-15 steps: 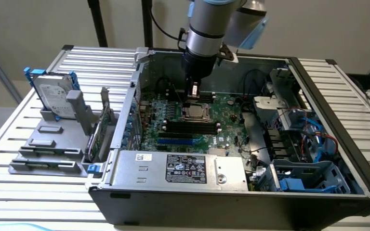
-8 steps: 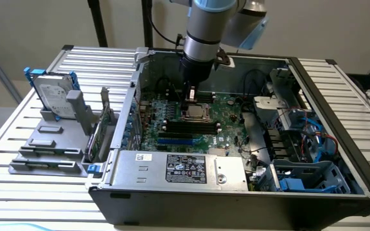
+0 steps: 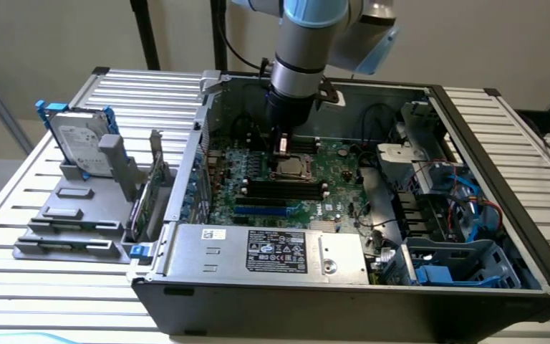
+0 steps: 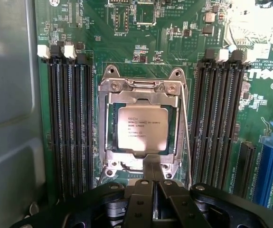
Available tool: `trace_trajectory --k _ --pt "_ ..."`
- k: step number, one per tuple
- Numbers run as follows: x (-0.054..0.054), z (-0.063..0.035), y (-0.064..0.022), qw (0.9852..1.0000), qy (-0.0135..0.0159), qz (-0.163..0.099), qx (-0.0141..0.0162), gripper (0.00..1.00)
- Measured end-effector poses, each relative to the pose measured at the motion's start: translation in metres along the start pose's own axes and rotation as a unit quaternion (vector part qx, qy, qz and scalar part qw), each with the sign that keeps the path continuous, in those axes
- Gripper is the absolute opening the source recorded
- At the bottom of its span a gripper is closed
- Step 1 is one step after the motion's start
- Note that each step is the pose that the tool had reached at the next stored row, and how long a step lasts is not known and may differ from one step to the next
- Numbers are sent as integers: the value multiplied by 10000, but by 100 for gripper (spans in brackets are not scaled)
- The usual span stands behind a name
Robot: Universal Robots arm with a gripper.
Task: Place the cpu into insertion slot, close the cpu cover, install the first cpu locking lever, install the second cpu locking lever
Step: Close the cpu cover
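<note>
Right, my black two-fingered gripper (image 4: 154,173) is pinched shut on nothing, its tips at the edge of the square silver metal cpu cover (image 4: 141,88), which lies over the flat silver-grey cpu (image 4: 142,128) seated in the black insertion slot (image 4: 111,123). That frame looks thin and slick, so a slip could gouge the green circuit board (image 4: 127,52) or bend the thin silver wire lever (image 4: 185,137) beside it.
</note>
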State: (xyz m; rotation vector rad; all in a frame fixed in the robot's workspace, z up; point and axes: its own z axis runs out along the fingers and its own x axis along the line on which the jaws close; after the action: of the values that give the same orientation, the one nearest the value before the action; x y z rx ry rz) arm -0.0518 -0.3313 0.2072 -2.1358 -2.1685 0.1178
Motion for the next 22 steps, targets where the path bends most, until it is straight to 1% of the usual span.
trace_trajectory --k 2,6,9,11,13,19,22 --pt "0 25 2 10000 0 0 1 11" --pt "0 27 2 10000 0 2 10 11" --pt "-1 -30 -6 10000 1 1 25 11" --pt "-7 -71 -27 10000 1 1 28 11" --pt "-22 -88 -73 10000 2 1 28 11" --pt "-101 -89 -276 10000 2 1 28 11" --pt "-106 -90 -295 10000 7 0 28 11"
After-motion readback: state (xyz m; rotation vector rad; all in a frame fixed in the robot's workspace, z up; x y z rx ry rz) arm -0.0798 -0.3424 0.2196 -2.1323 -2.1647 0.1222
